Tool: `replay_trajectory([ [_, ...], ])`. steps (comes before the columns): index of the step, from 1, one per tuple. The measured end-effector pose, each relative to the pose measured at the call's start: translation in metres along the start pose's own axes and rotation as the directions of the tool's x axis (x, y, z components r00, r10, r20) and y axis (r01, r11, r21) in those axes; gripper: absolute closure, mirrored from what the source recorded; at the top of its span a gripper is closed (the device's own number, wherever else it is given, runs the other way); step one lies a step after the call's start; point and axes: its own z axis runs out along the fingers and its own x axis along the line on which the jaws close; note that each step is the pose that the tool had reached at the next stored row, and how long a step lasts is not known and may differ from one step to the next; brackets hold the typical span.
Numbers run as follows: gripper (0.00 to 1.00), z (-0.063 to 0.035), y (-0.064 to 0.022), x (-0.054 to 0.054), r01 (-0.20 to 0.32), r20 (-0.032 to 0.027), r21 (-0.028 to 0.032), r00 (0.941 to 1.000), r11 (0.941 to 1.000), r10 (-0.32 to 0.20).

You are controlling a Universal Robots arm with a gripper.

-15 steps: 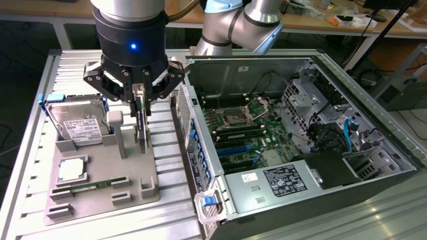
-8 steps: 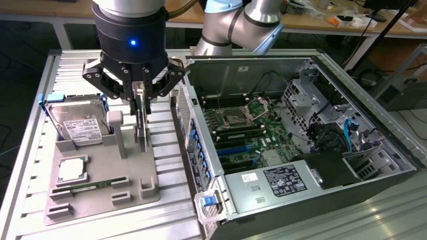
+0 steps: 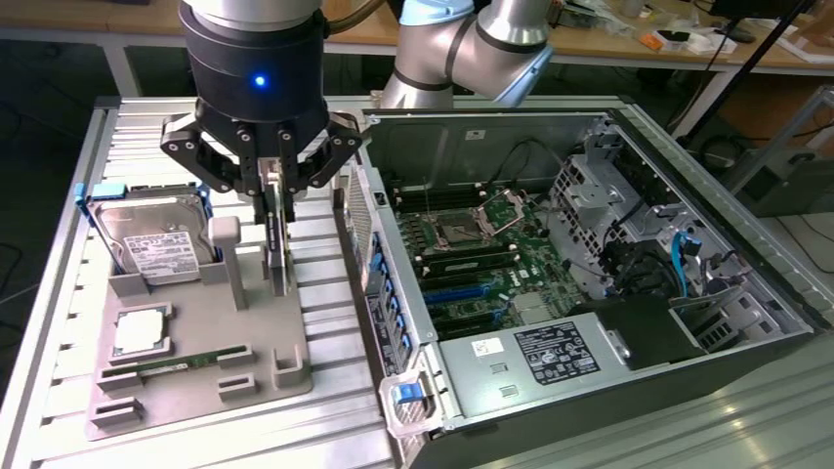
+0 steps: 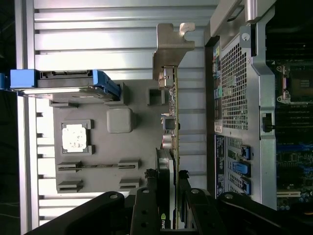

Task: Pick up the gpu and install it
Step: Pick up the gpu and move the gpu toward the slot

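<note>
Black end effector (image 3: 277, 207), green gpu (image 4: 171, 122) with silver bracket, grey tray (image 4: 102, 147), blue-framed hard drive (image 3: 156, 239)

The surface (image 3: 261, 451) is bare ribbed metal, silvery with a dull brushed sheen. The tray (image 3: 195, 391) on it looks like smooth matt grey plastic. The hard drive (image 3: 150, 239) has a bright metal lid with a white paper label and sits in a glossy blue plastic frame (image 4: 24, 78). The gpu (image 4: 172, 117) shows green circuit board, a matt black cooler and 1 plain silver metal bracket (image 4: 171, 49). The gripper (image 3: 277, 210) is matt black, its jaws too. The arm (image 3: 502, 34) is satin silver metal. The computer case (image 3: 495, 125) is dull grey sheet metal, perforated in places.
</note>
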Motion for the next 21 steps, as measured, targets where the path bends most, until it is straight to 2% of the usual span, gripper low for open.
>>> replay_trajectory([
  [9,0.73,-0.0007,0.0000,0.000,0.000,-0.0001,0.0001,1.0000,1.0000,0.000],
  [10,0.73,-0.0044,0.0005,0.000,0.000,0.0000,0.0009,1.0000,1.0000,0.000],
  [12,0.73,-0.0194,0.0015,0.000,0.000,0.0003,0.0011,1.0000,1.0000,0.000],
  [13,0.73,-0.0238,0.0018,0.000,0.000,0.0001,0.0013,1.0000,1.0000,0.000],
  [14,0.73,-0.0341,0.0024,0.000,0.000,0.0002,0.0011,1.0000,1.0000,0.000],
  [15,0.73,-0.0390,0.0027,0.000,0.000,0.0003,0.0012,1.0000,1.0000,0.000],
  [18,0.73,-0.0401,0.0029,-0.002,0.000,0.0001,0.0013,1.0000,1.0000,0.000],
  [19,0.73,-0.0400,0.0030,-0.010,0.000,0.0002,0.0012,1.0000,1.0000,0.000],
  [21,0.73,-0.0400,0.0031,-0.013,0.000,0.0002,0.0012,1.0000,1.0000,0.000],
])
